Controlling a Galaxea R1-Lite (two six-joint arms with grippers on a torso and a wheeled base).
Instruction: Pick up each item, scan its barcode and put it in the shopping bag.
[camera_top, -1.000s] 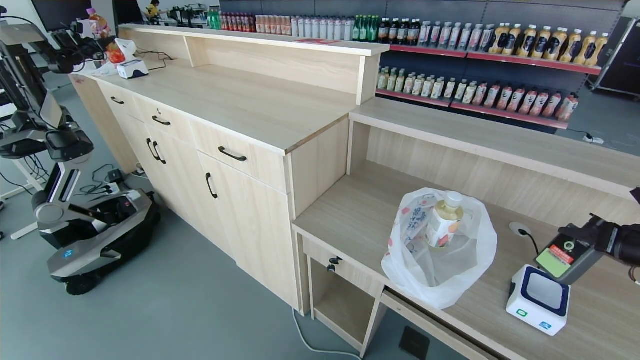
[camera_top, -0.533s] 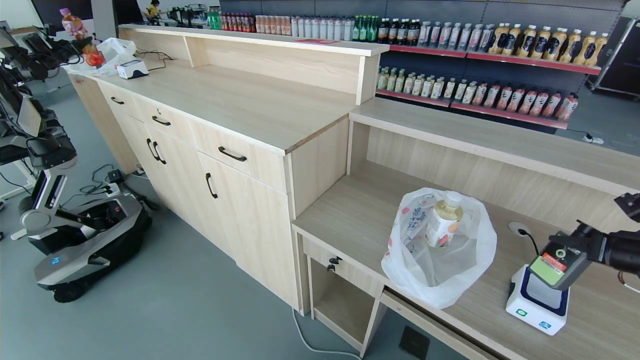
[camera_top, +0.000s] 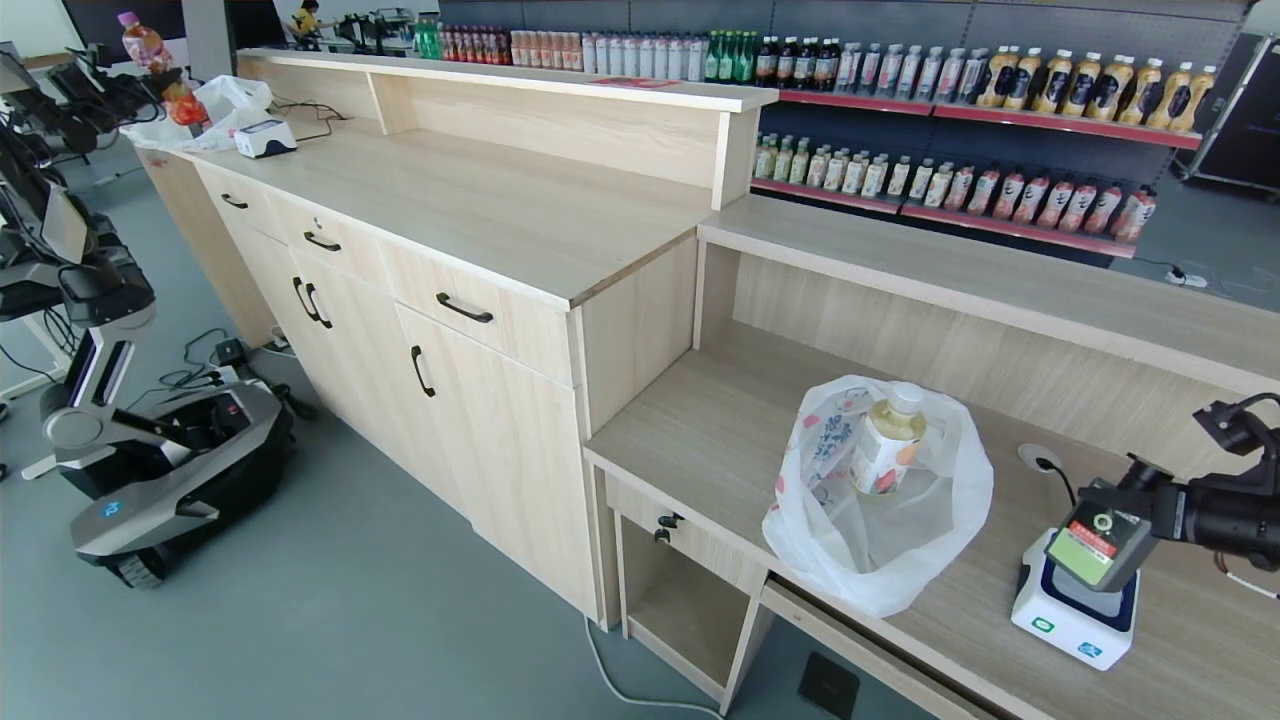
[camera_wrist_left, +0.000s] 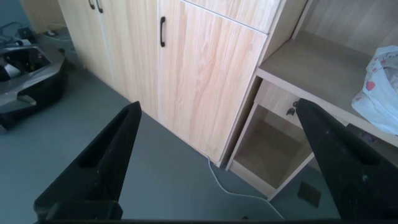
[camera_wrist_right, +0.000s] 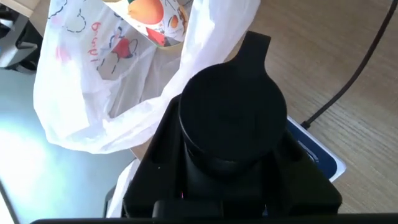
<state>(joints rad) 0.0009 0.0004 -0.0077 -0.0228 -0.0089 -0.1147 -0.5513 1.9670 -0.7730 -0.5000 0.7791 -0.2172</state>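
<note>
White scanner (camera_top: 1068, 626) partly behind grey item (camera_top: 1098, 540)

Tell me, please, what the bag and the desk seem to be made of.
Bag: thin white plastic film, translucent and slightly glossy; it crinkles and the bottle shows through. Desk: pale matte board with printed-looking wood grain, probably laminate, possibly veneer.

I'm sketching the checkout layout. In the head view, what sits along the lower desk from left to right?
Drawer lock → shopping bag → barcode scanner → right end effector, gripping a dark item above the scanner.
</note>
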